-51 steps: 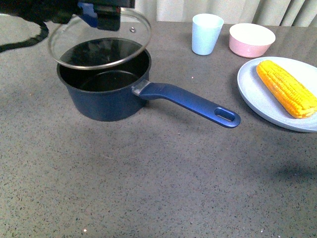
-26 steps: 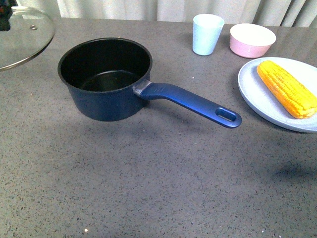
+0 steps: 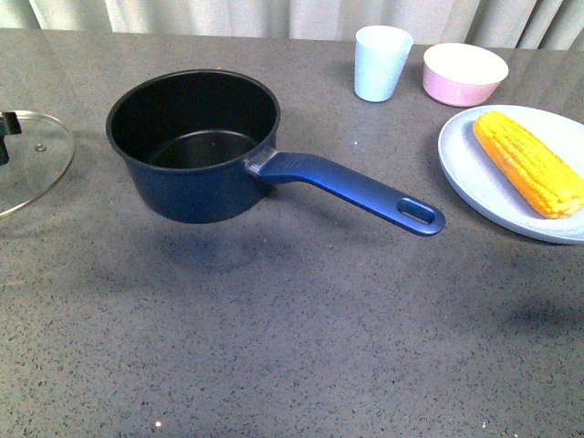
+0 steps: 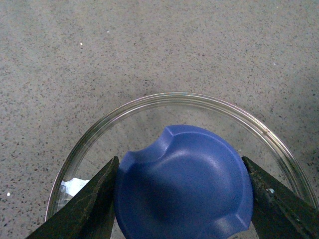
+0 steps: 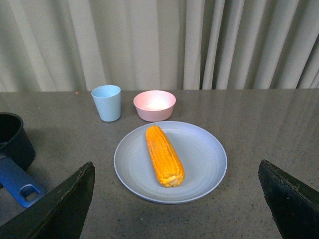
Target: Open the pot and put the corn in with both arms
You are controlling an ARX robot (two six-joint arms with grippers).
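the move i'm lining up turns on the corn [image 3: 527, 162], and it belongs to the right arm: the cob lies on the pale plate [image 3: 474, 173] at the right of the table [image 3: 292, 347], well apart from the pot [image 3: 196, 173], which stands open and empty at centre-left with its long handle pointing toward the plate side. in the right wrist view the right pincer [image 5: 177, 167] is spread wide and holds nothing, touching nothing, with the corn ahead of it and below, between the lines of its two fingers. the cob's long axis runs nearly straight away from that camera, only slightly slanted, so i judge the fingers already stand across its width and would need little turning, just a reach forward and down onto the middle of the cob. the pale blue cup [image 3: 380, 62] and the pink bowl [image 3: 464, 73] stand beyond the plate, clear of that path. the left pincer [image 4: 179, 167] is busy: in its wrist view the two fingers are clenched on either side of the blue knob [image 4: 184, 194] of the glass lid [image 3: 32, 169], which sits at the far left edge of the front view, beside the pot and off its rim. whether the lid rests on the table or hangs just above it i cannot tell.
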